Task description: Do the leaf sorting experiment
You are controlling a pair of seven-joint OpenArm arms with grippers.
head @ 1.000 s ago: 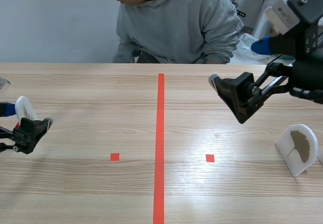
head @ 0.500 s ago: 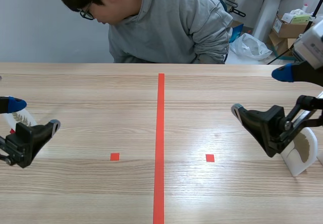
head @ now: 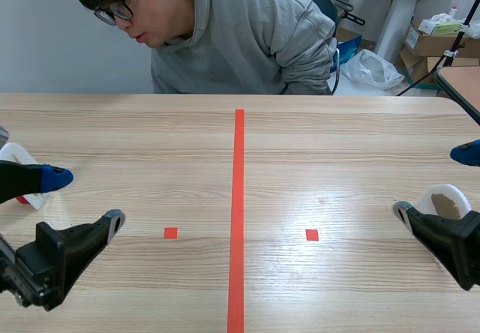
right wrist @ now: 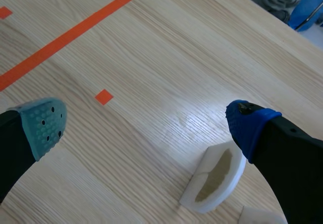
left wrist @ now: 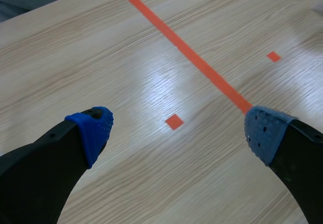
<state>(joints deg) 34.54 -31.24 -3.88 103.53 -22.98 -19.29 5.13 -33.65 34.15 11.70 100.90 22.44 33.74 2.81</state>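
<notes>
Since a second ago, the right arm has dropped from high above the table (head: 322, 145) and drawn back to the right edge. Its right gripper (head: 435, 184) now hovers just in front of a white leaf holder (head: 444, 198). The left arm has swung inward and nearer the robot. Its left gripper (head: 84, 198) is spread as wide as before. The person (head: 247, 40) across the table is still leaning over, and the head still shows.

Both arms hover at the sides of the table, the grippers angled toward the orange tape line (head: 238, 198). The left gripper (left wrist: 180, 128) is released, its fingers wide apart over bare wood, grasping nothing. The right gripper (right wrist: 146, 125) is also spread wide and holds nothing. The white leaf holder (right wrist: 214, 181), with a brownish leaf in it, stands on the table close to the blue-padded finger. A second white holder (head: 16, 155) stands at the far left, partly hidden behind the left gripper's upper finger.
</notes>
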